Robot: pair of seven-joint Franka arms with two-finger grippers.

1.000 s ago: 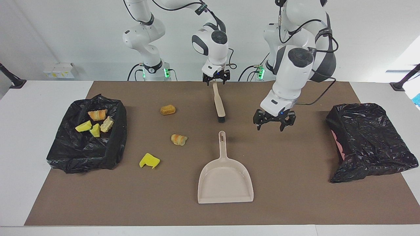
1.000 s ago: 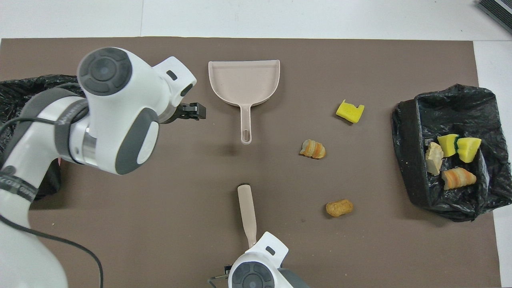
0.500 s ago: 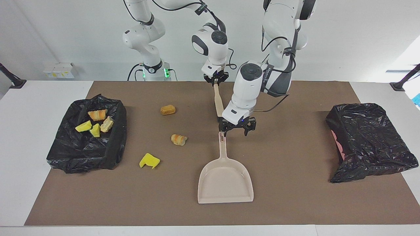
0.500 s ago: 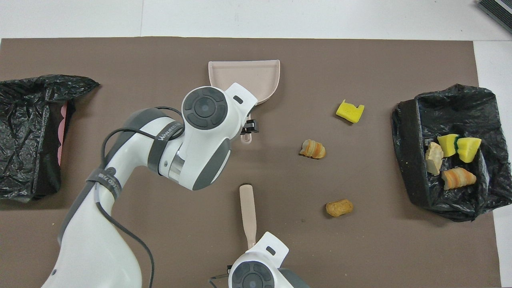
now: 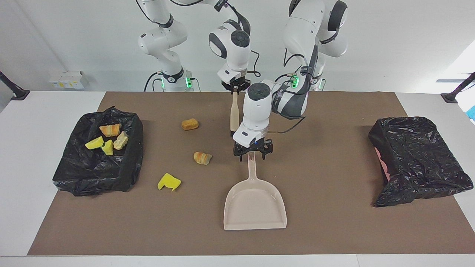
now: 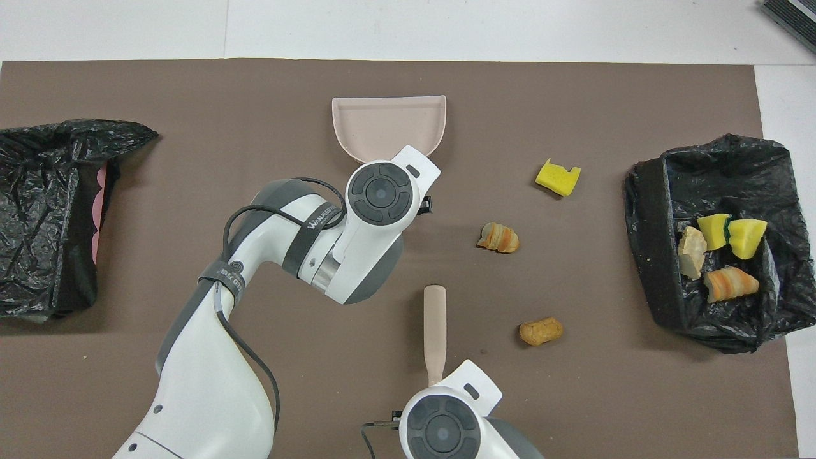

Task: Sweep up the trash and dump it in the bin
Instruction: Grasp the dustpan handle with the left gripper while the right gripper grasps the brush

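Note:
Three pieces of trash lie on the brown mat: a brown roll [image 5: 190, 124], a striped croissant [image 5: 202, 158] and a yellow wedge [image 5: 169, 182]. Several more pieces sit in the black-bagged bin [image 5: 96, 170] at the right arm's end. The beige dustpan [image 5: 255, 204] rests flat, its handle pointing toward the robots. My left gripper [image 5: 252, 157] is down at the handle's tip, open, with a finger on each side. My right gripper [image 5: 235, 89] is shut on the handle of the brush [image 5: 233, 111], which hangs below it; the left hand hides the bristles.
A second black bag [image 5: 419, 159] over a pink-edged box lies at the left arm's end. In the overhead view the left arm's wrist covers the dustpan's handle. The brush handle [image 6: 435, 331] lies between the roll [image 6: 540, 331] and the left arm.
The left arm swung from near the second bag to the dustpan handle and came down around it. The right gripper shut on the brush, lifted it and shifted it toward the right arm's end.

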